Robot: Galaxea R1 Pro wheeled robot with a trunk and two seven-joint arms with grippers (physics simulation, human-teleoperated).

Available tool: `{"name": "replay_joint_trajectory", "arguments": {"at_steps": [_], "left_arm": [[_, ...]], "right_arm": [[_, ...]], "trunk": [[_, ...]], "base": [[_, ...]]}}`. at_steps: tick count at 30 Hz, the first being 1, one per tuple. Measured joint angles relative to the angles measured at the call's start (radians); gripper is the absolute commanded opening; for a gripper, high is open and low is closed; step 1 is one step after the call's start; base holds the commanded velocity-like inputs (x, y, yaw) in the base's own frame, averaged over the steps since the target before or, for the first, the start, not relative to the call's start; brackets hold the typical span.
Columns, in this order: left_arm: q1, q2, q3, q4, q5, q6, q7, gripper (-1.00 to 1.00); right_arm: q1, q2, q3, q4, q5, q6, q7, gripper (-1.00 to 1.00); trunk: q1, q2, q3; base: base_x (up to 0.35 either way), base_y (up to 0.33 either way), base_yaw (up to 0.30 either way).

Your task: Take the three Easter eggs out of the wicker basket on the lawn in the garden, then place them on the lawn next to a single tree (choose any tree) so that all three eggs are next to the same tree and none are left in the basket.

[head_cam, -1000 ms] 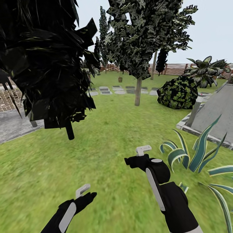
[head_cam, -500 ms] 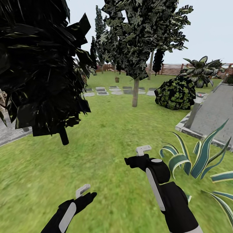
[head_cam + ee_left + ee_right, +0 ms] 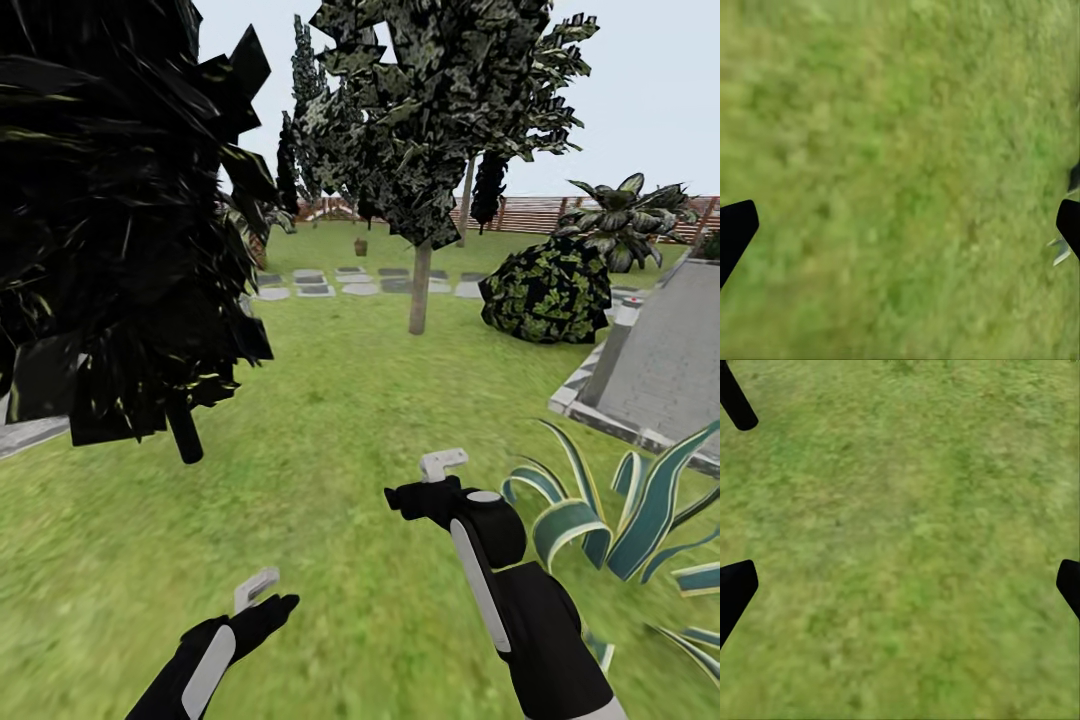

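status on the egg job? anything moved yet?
Done: nothing visible; no egg lies on the lawn. In hand: nothing. The left gripper and right gripper both hang open over bare grass. A small brown object far off may be the basket; too small to tell. Left: reach the basket, take out all three eggs, set them by one tree.

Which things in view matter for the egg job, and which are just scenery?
For the job:
lawn
grey-brown-trunked tree, a possible drop spot
small brown thing far off, maybe the basket, too small to tell
left gripper and right gripper, jaws open

Just scenery:
dark thin-stemmed tree
round bush
stepping stones
fence
striped plant
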Motion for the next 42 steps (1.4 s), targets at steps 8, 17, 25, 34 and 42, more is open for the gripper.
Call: {"name": "replay_joint_trajectory", "arguments": {"at_steps": [8, 17, 25, 34, 42], "left_arm": [[0.000, 0.000, 0.000, 0.000, 0.000, 0.000, 0.000, 1.00], [0.000, -0.001, 0.000, 0.000, 0.000, -0.002, 0.000, 1.00], [0.000, -0.001, 0.000, 0.000, 0.000, -0.002, 0.000, 1.00], [0.000, -0.001, 0.000, 0.000, 0.000, -0.002, 0.000, 1.00], [0.000, -0.001, 0.000, 0.000, 0.000, -0.002, 0.000, 1.00]], "right_arm": [[0.000, 0.000, 0.000, 0.000, 0.000, 0.000, 0.000, 1.00], [0.000, 0.000, 0.000, 0.000, 0.000, 0.001, 0.000, 1.00], [0.000, 0.000, 0.002, 0.000, 0.000, 0.000, 0.000, 1.00], [0.000, 0.000, 0.004, 0.000, 0.000, 0.000, 0.000, 1.00], [0.000, 0.000, 0.003, 0.000, 0.000, 0.000, 0.000, 1.00]], "trunk": [[0.000, 0.000, 0.000], [0.000, 0.000, 0.000], [0.000, 0.000, 0.001], [0.000, 0.000, 0.002], [0.000, 0.000, 0.002]], "base": [[0.334, 0.000, 0.000], [0.334, 0.000, 0.000], [0.334, 0.000, 0.000], [0.334, 0.000, 0.000], [0.334, 0.000, -0.009]]}}
